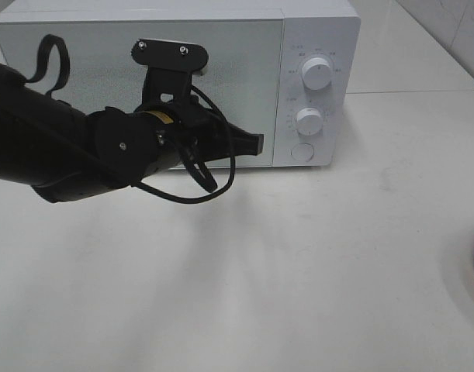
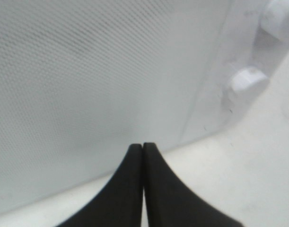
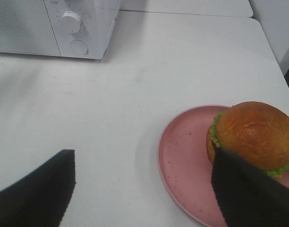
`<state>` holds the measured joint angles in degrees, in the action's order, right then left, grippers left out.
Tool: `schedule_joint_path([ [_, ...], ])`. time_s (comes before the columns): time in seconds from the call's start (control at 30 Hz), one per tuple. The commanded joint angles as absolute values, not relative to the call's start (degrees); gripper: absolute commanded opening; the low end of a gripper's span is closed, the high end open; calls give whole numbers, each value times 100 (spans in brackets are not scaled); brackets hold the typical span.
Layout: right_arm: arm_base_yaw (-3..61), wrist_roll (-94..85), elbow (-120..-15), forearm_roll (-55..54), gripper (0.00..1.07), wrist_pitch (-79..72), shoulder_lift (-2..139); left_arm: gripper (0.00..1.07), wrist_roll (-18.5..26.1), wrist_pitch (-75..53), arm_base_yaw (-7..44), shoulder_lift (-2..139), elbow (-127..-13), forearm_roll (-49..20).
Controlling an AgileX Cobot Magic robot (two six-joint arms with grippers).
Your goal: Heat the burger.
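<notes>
Right wrist: burger [image 3: 255, 135] (plate's edge [image 3: 164, 165]).

- Illumination: bright, even and diffuse across all three views; white tabletop [image 1: 299, 271] near overexposure.
- Shadows: soft grey patch beneath the black left robot arm [image 1: 58, 147].
- Focus: left wrist view blurred on the white microwave's round knobs [image 2: 246, 85].
- Glare: faint sheen on the glossy golden-brown burger bun [image 3: 255, 135].

Glossy burger [image 3: 255, 135] bun, matt pink plate [image 3: 182, 156], smooth white microwave [image 1: 244, 46]
</notes>
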<state>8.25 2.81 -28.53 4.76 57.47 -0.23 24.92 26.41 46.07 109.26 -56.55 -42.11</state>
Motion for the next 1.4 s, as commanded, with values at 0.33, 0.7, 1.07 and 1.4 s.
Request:
schedule_joint_path([
  [0.33,808,206,-2842,481,76,5718,-178,102,2464,-1192,4194,10405,-5592,-4383],
  [0.7,808,206,-2842,481,76,5718,-178,101,2464,-4028,3008,9574,-5598,-4011],
  [1.07,808,229,-2842,481,76,5718,-178,101,2418,-5884,1662,8749,-5598,-3633],
  [1.4,808,229,-2842,481,76,5718,-178,101,1266,-6566,407,8113,-5558,-2120],
])
